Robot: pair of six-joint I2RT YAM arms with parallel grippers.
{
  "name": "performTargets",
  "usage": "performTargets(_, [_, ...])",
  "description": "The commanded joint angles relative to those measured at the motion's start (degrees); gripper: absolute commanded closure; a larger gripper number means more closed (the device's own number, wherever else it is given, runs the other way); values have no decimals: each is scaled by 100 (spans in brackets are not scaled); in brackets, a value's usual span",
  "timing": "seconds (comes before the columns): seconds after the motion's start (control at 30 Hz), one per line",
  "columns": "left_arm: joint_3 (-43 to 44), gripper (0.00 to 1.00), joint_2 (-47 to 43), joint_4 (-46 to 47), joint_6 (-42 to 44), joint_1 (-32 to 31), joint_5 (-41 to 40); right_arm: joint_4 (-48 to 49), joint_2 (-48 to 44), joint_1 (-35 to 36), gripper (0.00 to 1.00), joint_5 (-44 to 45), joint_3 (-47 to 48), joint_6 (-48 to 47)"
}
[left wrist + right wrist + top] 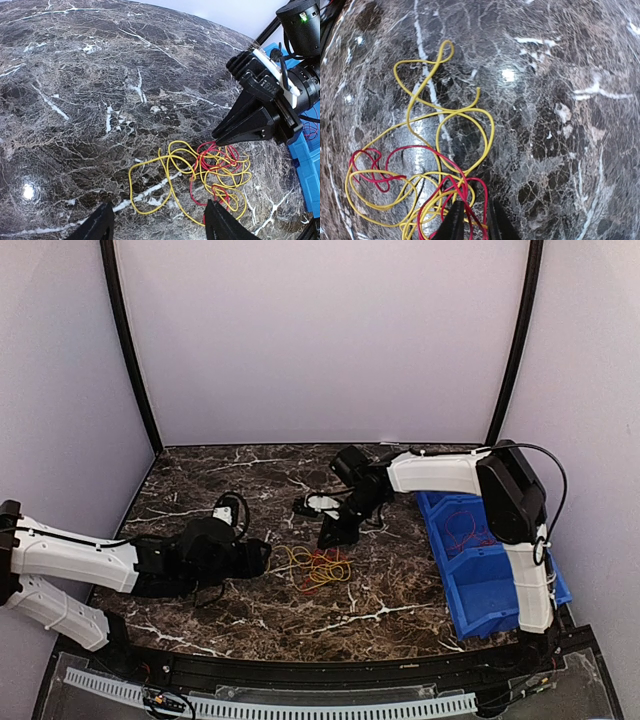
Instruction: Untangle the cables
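1. Roughly at the middle of the dark marble table (200,480) lie the cables (316,568), a loose tangle of yellow and red strands resting flat on the surface.
2. The yellow strands (442,107) spread out of the heap in wide open loops. The red strands (375,172) are bunched tighter and cross through the yellow ones.
3. The left gripper (160,206) hovers above the table, just beside the tangle on its left, and points toward it. Its two fingers (99,226) stand wide apart and hold nothing. The nearest yellow loops lie on the table ahead of them and partly between them.
4. The right gripper (472,207) reaches down onto the far edge of the tangle, with its tips in among the red strands. Its jaws stand close together with only a narrow gap, and a red strand runs through that gap. Whether the strand is actually pinched cannot be told.
5. The two grippers face each other across the tangle and are not touching.
6. A blue bin (470,590) sits at the right edge of the table, well apart from the tangle. A few thin red wires (462,530) lie in its far part.
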Motion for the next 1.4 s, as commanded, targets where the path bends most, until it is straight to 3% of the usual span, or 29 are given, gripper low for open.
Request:
performTargets(0.0, [-61,35,36,128,-64,40,63,-86,51,49,96,-141,272,-36])
performTargets(0.07, [-57,35,66,168,-29,40,79,-173,-35,49,100,-198,356,-48])
performTargets(0.33, [90,35,254,490,439,40,305,-342,-990,49,100,-350,470,32])
performTargets(0.67, [101,34,147,2359,1686,22,1318,-303,-1569,64,100,-1234,288,422])
performTargets(0.77, [194,33,318,2696,1655,22,1474,-301,-1550,66,100,-1230,259,423])
performTargets(0.97, [641,31,787,2499,1243,54,1313,-274,-1628,75,100,-1298,126,422])
performTargets(1.17, [877,43,1185,2462,996,184,1474,-210,-1818,76,100,-1268,-34,390])
performTargets(1.23, [876,54,1272,2651,1015,213,1636,-165,-1860,76,100,-1266,-74,389])
performTargets(1.37, [1003,86,1428,2734,1086,254,1826,-108,-1867,75,100,-1184,-135,377])
